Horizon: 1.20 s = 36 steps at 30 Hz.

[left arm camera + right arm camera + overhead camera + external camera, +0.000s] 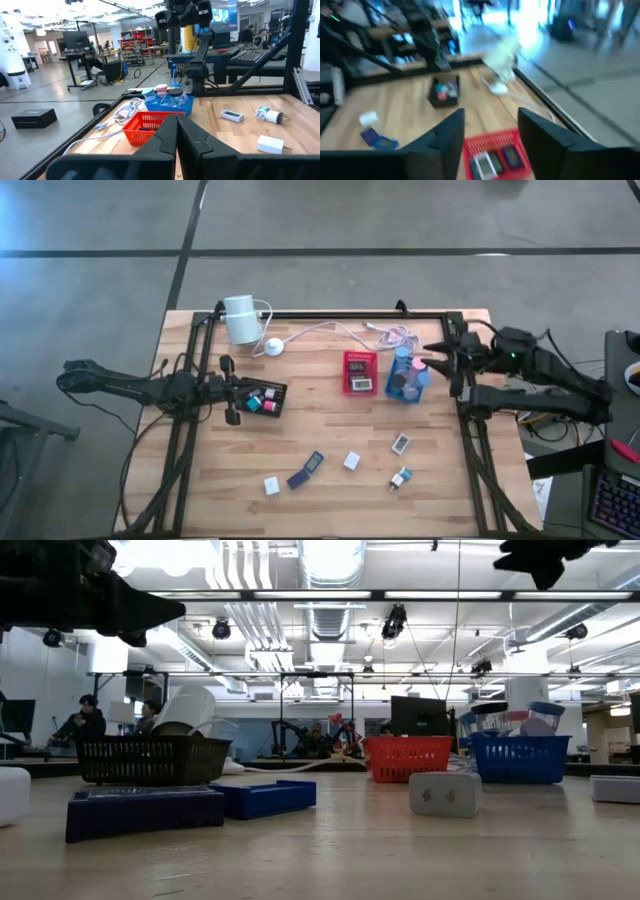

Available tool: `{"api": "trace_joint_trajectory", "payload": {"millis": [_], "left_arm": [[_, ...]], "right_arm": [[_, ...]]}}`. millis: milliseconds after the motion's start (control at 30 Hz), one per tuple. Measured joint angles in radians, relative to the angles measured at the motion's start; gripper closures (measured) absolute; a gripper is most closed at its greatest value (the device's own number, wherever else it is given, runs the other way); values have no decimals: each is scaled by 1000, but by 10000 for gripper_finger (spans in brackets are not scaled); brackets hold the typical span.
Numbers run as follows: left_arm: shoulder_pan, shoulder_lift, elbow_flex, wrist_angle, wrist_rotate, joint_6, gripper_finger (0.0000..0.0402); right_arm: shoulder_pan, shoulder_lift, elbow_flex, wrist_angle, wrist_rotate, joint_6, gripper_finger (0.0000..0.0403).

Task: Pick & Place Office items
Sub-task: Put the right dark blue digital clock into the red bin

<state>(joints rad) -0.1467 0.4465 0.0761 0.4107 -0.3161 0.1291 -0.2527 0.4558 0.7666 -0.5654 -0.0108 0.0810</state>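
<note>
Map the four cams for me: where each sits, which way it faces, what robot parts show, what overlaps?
High: overhead, straight down on the table; both arms show.
Low: table height, level toward the room; arms overhead.
Left wrist: across the table, shut left gripper in the foreground, right arm beyond.
Right wrist: blurred, right gripper open, the red basket beyond.
Shared: red basket in all four.

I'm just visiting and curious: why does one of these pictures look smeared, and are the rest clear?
Right wrist view: smeared all over, though the red basket stays recognisable. Low view: the arms are dark silhouettes against bright ceiling lights. High view: evenly lit. Left wrist view: the blue basket is sharp.
</note>
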Motion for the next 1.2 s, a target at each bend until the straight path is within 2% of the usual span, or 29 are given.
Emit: {"api": "trace_joint_trajectory", "payload": {"millis": [233, 367, 433, 633, 867, 1000, 1200], "left_arm": [[0, 0, 0, 0, 0, 8, 391], [0, 0, 0, 0, 0, 7, 396], [0, 0, 0, 0, 0, 1, 396], [0, -7, 0, -14, 0, -8, 393], [0, -44, 0, -83, 0, -11, 397], [0, -47, 0, -92, 0, -11, 389], [0, -47, 0, -92, 0, 19, 385]], "right_arm": [[0, -224, -280, 292, -15, -18, 329], [0, -294, -402, 415, -44, -45, 373], [0, -317, -456, 477, -94, -67, 388], [0, -372, -565, 614, -214, -85, 394], [0, -441, -661, 682, -225, -25, 394], [0, -456, -712, 719, -226, -34, 394], [0, -456, -719, 741, -227, -89, 394]]}}
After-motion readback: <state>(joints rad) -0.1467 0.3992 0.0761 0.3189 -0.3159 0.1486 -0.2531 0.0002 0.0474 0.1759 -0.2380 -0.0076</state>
